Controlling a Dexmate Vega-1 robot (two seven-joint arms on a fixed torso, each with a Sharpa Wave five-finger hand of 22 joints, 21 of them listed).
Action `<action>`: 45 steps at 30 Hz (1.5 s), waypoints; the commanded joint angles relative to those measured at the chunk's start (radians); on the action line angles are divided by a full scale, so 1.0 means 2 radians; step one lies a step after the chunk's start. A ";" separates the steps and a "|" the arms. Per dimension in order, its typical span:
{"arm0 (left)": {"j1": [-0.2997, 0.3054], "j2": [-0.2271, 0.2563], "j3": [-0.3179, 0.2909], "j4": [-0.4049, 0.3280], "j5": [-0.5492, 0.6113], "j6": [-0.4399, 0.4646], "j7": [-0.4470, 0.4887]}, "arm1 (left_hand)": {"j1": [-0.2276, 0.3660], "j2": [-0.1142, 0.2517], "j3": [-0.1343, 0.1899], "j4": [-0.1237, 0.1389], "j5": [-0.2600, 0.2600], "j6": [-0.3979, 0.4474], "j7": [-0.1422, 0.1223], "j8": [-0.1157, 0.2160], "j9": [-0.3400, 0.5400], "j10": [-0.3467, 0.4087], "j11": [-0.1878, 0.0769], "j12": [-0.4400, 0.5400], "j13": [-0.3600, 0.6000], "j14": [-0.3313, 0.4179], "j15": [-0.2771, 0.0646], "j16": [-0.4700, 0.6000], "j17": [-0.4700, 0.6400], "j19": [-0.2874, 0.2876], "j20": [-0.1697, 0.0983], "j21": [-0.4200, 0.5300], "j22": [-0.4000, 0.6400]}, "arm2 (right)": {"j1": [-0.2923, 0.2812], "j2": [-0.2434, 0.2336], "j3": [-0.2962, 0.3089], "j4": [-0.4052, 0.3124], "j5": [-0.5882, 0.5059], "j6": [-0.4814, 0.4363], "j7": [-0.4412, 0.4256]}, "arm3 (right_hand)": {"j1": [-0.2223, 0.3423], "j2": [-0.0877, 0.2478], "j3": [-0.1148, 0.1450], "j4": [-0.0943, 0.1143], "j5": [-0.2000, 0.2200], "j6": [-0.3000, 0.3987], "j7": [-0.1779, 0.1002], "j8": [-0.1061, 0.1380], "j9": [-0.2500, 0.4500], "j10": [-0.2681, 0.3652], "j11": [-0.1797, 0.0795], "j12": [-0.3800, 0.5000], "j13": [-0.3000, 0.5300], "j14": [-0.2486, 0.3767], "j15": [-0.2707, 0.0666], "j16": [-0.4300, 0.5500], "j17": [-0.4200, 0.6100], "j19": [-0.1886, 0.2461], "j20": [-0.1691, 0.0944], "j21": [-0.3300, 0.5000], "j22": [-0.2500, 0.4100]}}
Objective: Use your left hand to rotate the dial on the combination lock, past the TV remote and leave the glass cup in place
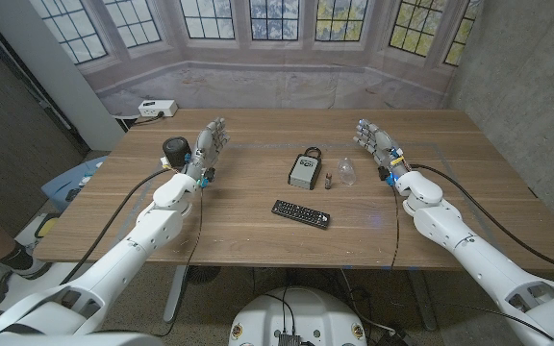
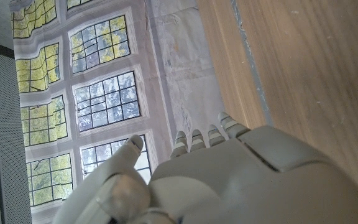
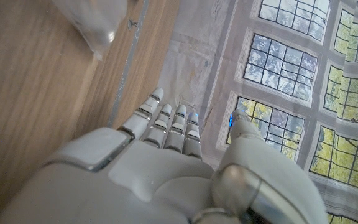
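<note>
Waiting apart: left robot hand (image 1: 210,146) and right robot hand (image 1: 376,144), fingers spread wide, empty; combination lock (image 1: 305,169), glass cup (image 1: 347,171), TV remote (image 1: 301,212) between them on surface (image 1: 258,235).

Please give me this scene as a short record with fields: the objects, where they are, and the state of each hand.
table: wooden table
lock: combination lock, near the table's middle
remote: TV remote, lying nearer the robot than the lock
cup: glass cup, to the right of the lock
small item: small dark object between lock and cup
left hand: left hand open, holds nothing
right hand: right hand open, holds nothing
</note>
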 commanded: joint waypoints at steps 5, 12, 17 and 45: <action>0.025 0.031 -0.012 -0.055 -0.002 0.012 0.006 | 0.007 0.000 0.006 -0.004 0.003 -0.006 0.000 0.001 0.001 -0.004 0.002 0.002 0.001 -0.004 0.003 0.001 0.001 0.001 0.004 0.002 0.001 | -0.004 -0.006 -0.008 -0.009 -0.010 0.001 0.008 | 0.006 0.002 0.004 -0.002 0.002 0.005 0.000 0.005 0.001 0.006 -0.002 0.003 0.001 0.004 -0.008 0.003 0.002 0.003 -0.006 0.004 0.001; 0.042 0.048 -0.016 -0.086 0.001 0.024 0.014 | 0.009 0.000 0.007 -0.007 0.003 -0.007 0.001 0.000 0.001 -0.003 0.003 0.001 0.001 -0.003 0.004 0.000 0.001 0.001 0.004 0.001 0.000 | -0.013 -0.014 -0.007 -0.025 -0.012 -0.002 0.003 | 0.008 0.002 0.005 -0.004 0.003 0.007 0.000 0.006 0.001 0.006 -0.001 0.004 0.001 0.004 -0.008 0.003 0.001 0.003 -0.006 0.004 0.001; 0.046 0.056 -0.014 -0.099 0.009 0.027 0.015 | 0.011 -0.001 0.009 -0.009 0.002 -0.007 0.000 0.000 0.001 -0.002 0.002 0.001 0.001 -0.003 0.005 0.000 0.001 0.002 0.004 0.000 0.000 | -0.021 -0.018 -0.006 -0.034 -0.014 0.000 0.000 | 0.009 0.002 0.005 -0.005 0.003 0.006 0.000 0.006 0.001 0.006 0.000 0.004 0.001 0.004 -0.008 0.003 0.001 0.003 -0.006 0.004 0.001; 0.010 0.072 0.009 -0.095 0.037 0.014 -0.043 | 0.025 -0.002 0.019 -0.027 -0.001 -0.012 -0.011 -0.003 0.001 0.008 -0.013 -0.002 0.000 -0.018 0.015 -0.005 0.001 -0.010 0.013 -0.007 0.001 | -0.041 -0.030 -0.003 -0.067 -0.041 0.011 -0.034 | 0.020 0.001 0.009 -0.011 0.005 0.009 0.001 0.008 0.000 0.008 0.000 0.006 0.001 0.004 -0.009 0.003 -0.002 0.003 -0.005 0.005 0.001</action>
